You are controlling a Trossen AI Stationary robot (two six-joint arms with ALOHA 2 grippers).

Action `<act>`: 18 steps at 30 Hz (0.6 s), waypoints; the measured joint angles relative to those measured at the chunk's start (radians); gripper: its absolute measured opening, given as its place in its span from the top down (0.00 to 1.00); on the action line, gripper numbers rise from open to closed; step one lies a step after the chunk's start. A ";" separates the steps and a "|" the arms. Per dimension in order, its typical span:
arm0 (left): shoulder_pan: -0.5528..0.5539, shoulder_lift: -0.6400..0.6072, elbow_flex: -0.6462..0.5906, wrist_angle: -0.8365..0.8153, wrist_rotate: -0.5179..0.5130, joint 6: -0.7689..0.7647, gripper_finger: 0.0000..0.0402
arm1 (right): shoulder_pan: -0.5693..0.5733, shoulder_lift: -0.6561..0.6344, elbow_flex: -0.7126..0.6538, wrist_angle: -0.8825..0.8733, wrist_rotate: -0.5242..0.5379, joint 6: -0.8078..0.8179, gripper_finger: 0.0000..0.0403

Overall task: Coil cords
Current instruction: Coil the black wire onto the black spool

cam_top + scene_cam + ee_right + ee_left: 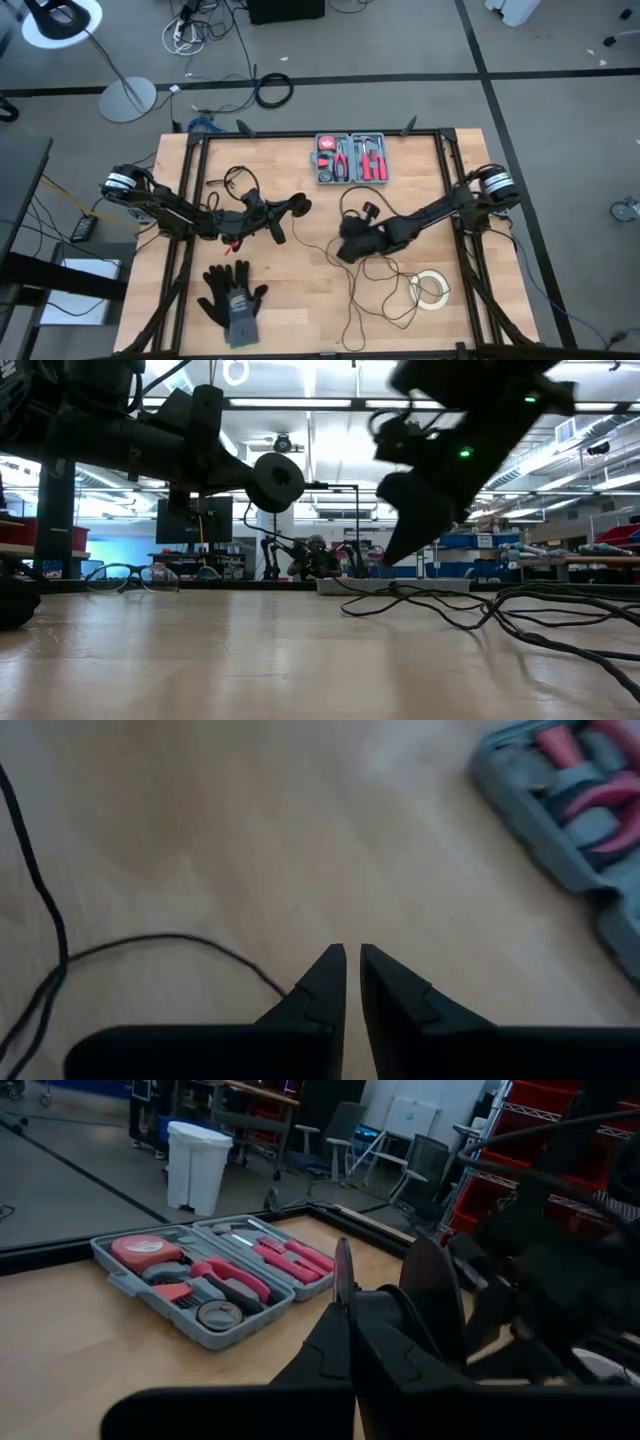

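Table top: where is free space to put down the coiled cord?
Bare wood lies between the gloves and the wire, and left of the tool case. The middle is crowded by the left claw holding the disc, and the right claw.

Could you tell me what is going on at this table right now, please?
Two robot arms are coiling a thin black cord that still lies in loose loops across the table. The left gripper holds the cord's round disc above mid-table. The right gripper, nearly closed and empty, is beside the loops. The tool case sits untouched.
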 joint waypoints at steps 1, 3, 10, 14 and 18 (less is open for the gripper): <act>0.000 0.000 0.000 0.001 0.000 0.000 1.00 | 0.005 -0.024 -0.038 0.046 0.023 0.009 0.92; 0.000 0.000 0.000 0.001 0.000 0.001 1.00 | 0.012 -0.070 -0.122 0.169 0.068 0.014 0.92; 0.000 0.000 0.000 0.001 0.003 0.002 1.00 | -0.058 -0.091 -0.402 0.874 0.083 -0.033 0.94; 0.000 0.000 0.000 0.001 0.002 0.021 1.00 | -0.109 -0.026 -0.439 1.174 -0.168 -0.116 0.93; 0.000 0.000 0.000 0.002 0.002 0.024 1.00 | -0.125 0.017 -0.380 1.203 -0.332 -0.148 0.89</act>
